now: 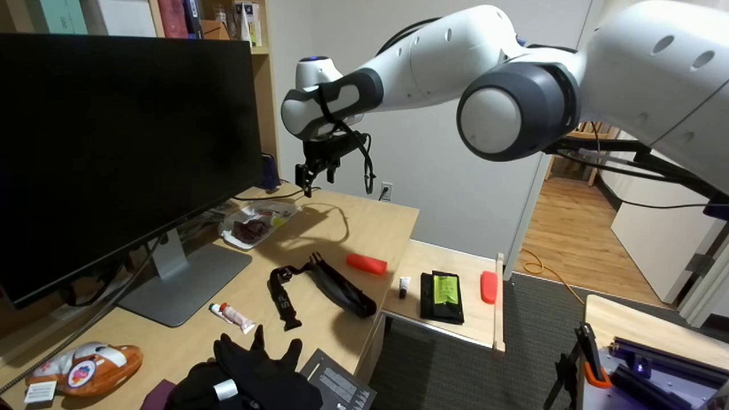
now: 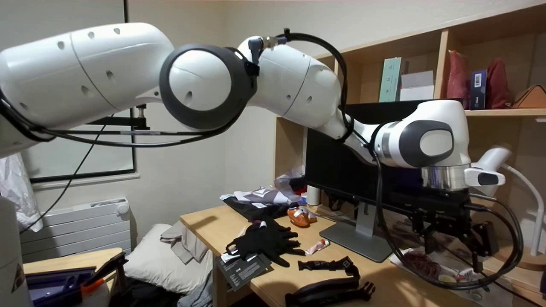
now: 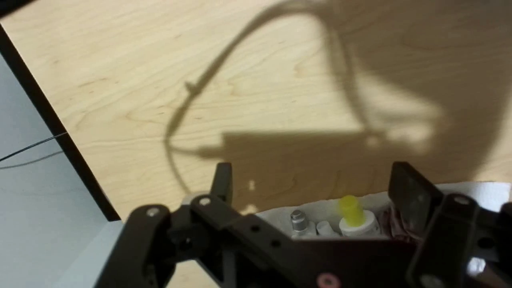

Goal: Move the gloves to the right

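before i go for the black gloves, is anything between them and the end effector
Yes: the black belt lies on the desk between the end effector and the black gloves, with small tubes near the gloves. All lie low; a raised path should probably clear them.

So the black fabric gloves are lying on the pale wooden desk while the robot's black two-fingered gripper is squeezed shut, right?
Not quite: the black two-fingered gripper is open; the wrist view shows its fingers standing apart. The black fabric gloves are lying on the pale wooden desk.
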Controlling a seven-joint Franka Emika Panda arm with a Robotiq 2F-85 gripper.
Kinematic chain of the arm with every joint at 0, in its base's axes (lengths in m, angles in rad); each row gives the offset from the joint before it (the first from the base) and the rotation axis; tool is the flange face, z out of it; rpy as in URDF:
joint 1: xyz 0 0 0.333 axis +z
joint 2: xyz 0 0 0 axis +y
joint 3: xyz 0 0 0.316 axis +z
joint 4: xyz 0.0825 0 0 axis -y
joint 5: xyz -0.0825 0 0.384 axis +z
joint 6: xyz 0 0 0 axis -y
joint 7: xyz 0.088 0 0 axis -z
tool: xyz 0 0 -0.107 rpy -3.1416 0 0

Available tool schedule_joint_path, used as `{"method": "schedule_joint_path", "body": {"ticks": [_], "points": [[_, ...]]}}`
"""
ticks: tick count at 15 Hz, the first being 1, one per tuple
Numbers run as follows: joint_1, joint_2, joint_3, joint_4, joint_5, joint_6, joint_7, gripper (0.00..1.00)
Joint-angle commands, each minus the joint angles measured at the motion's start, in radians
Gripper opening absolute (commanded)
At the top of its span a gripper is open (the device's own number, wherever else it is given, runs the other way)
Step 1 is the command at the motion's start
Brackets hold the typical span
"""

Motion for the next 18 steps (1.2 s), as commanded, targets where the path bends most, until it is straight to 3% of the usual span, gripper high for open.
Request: {"method": "schedule_joint_path", "body": {"ticks": [1,5,6,11,14,18], "points": [[-0.024,0.105,0.017,0.173,-0.01,-0.085,-0.13,1.0],[-0.015,0.122,0.04,0.23,-0.031,-0.102,-0.149,1.0],[-0.006,0.077,0.018,0.128,-0.005,-0.056,-0.126,1.0],[-0.005,0.083,0.024,0.155,-0.006,-0.067,-0.126,1.0],[-0.035,0.125,0.067,0.187,0.03,0.03,-0.184,1.0],[-0.055,0.201,0.063,0.202,0.02,0.211,-0.176,1.0]]}}
